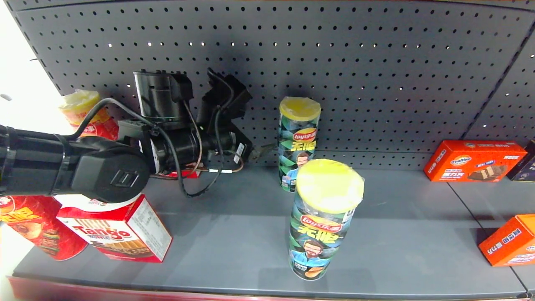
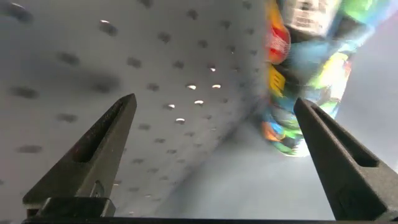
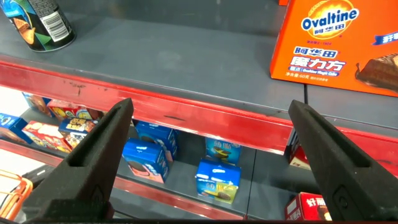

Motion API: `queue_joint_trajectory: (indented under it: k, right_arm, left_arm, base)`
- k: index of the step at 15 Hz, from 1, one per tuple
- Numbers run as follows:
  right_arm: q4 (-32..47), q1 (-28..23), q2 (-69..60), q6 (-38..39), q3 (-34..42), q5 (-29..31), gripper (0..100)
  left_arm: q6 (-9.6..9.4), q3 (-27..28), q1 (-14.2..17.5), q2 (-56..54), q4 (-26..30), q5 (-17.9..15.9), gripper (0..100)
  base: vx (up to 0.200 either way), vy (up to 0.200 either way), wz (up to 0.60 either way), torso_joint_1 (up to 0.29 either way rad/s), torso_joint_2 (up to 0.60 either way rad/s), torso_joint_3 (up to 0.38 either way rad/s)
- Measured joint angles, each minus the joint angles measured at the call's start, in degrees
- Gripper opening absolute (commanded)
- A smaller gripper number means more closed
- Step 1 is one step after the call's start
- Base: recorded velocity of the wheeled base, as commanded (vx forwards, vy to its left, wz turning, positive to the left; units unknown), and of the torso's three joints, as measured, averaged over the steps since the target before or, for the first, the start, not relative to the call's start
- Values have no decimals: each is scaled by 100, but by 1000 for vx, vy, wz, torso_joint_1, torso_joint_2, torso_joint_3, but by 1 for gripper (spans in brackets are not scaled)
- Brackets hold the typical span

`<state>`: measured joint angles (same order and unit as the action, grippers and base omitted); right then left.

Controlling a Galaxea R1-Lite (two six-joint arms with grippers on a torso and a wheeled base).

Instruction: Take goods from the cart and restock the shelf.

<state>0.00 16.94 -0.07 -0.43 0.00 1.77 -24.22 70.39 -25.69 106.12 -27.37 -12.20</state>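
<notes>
Two green chip cans with yellow lids stand upright on the grey shelf (image 1: 234, 234): one at the back (image 1: 298, 146) against the pegboard, one nearer the front (image 1: 324, 221). My left gripper (image 1: 262, 151) hangs just left of the back can, low over the shelf. In the left wrist view this gripper (image 2: 214, 102) is open and holds nothing, and the back can (image 2: 305, 74) lies beyond one fingertip. My right gripper (image 3: 211, 107) is open and empty, in front of and below the shelf's red front edge (image 3: 186, 106).
At the shelf's left stand a red-and-white wafer box (image 1: 121, 234), a red chip can (image 1: 33, 230) and a further can (image 1: 83, 110) behind the arm. Orange boxes (image 1: 474, 161) (image 1: 508, 240) sit on the right. Blue cookie boxes (image 3: 149, 158) fill a lower shelf.
</notes>
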Motion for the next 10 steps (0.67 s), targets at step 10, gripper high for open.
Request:
queue_joint_trajectory:
  k: [10]
  right_arm:
    - [0,2,0,0,0,0,100]
  left_arm:
    - [-634,364,-66,258,463,813,100]
  base:
    - [0,0,0,0,0,0]
